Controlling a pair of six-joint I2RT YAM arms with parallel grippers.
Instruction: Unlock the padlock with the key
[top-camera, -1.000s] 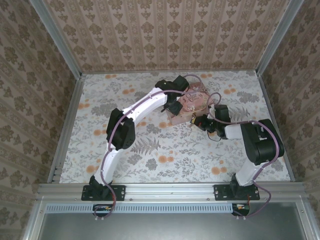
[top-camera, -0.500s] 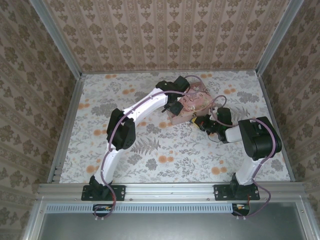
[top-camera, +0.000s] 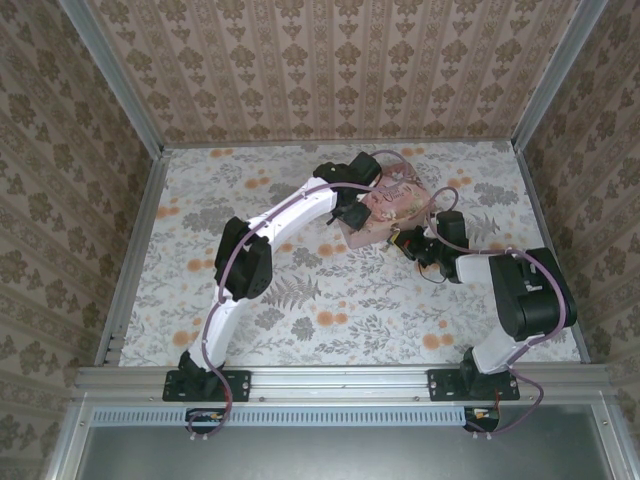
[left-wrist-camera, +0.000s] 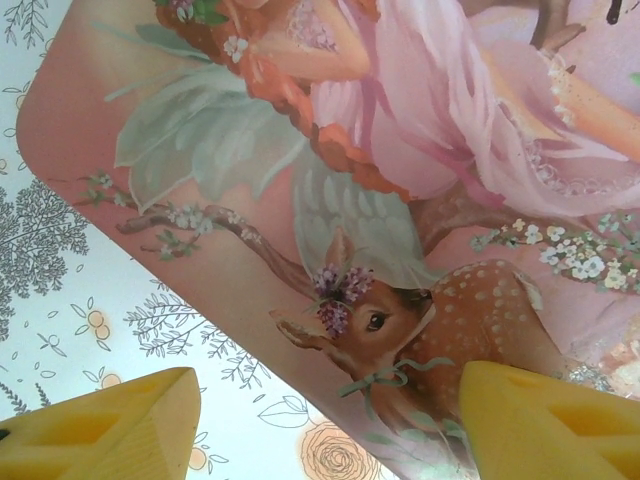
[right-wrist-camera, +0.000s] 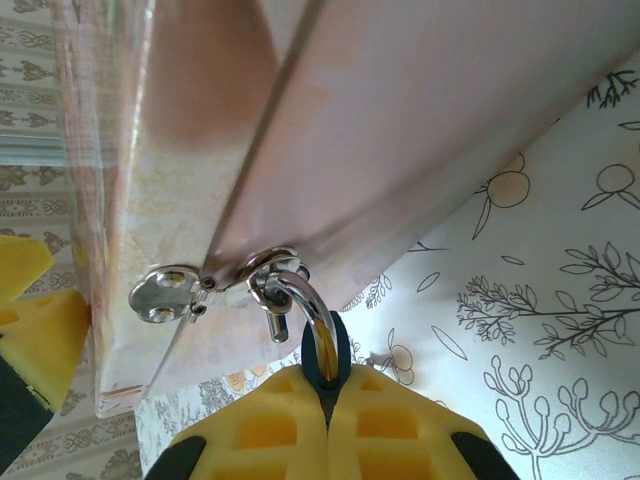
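The padlock (right-wrist-camera: 326, 357) is a small dark teal body pinched between my right gripper's yellow fingers (right-wrist-camera: 400, 425). Its silver shackle (right-wrist-camera: 305, 300) hooks through the hasp ring (right-wrist-camera: 262, 268) on the pink tin's front, and the shackle's free end hangs outside the body. My right gripper (right-wrist-camera: 327, 400) is shut on the padlock, at the tin's near side in the top view (top-camera: 404, 240). The key is hidden. My left gripper (left-wrist-camera: 325, 430) stands open over the tin lid's edge (top-camera: 352, 212), one finger (left-wrist-camera: 100, 425) above the table and the other (left-wrist-camera: 550, 420) above the lid.
The pink illustrated tin (top-camera: 392, 196) sits at the back middle of the floral tablecloth (top-camera: 300, 300), tilted, between both arms. Patterned walls close in the table on three sides. A left finger (right-wrist-camera: 35, 320) shows beside the tin in the right wrist view.
The tin has shifted slightly to the right. My right gripper followed it with the padlock, and the right arm's elbow swung outward. The left gripper stayed over the lid.
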